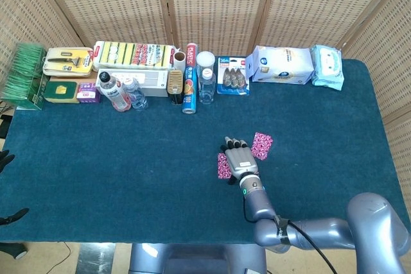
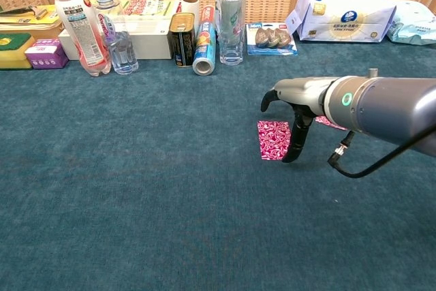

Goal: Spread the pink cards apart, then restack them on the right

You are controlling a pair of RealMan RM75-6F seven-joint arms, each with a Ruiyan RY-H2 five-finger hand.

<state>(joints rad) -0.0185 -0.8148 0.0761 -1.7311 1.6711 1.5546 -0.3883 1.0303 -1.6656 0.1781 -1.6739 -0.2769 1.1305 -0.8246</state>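
Note:
A pink patterned card stack (image 1: 223, 166) lies on the blue cloth near the table's middle; the chest view shows the pink stack (image 2: 274, 140) flat on the cloth. My right hand (image 1: 239, 158) lies over its right edge, fingers stretched out and apart. In the chest view my right hand (image 2: 300, 108) points down, and one fingertip (image 2: 293, 155) touches the cloth at the stack's right edge. A single pink card (image 1: 261, 145) lies just right of the hand, and this single card (image 2: 332, 124) is partly hidden behind it in the chest view. Dark fingers of my left hand (image 1: 5, 158) peek in at the far left edge.
Along the back stand bottles (image 1: 114, 92), a foil roll (image 1: 189, 86), a clear bottle (image 2: 230, 22), sponge packs (image 1: 133, 54), a blister pack (image 1: 232, 75) and wipes packs (image 1: 282, 64). A green box (image 1: 24, 75) sits at the back left. Blue cloth (image 1: 128, 152) covers the table.

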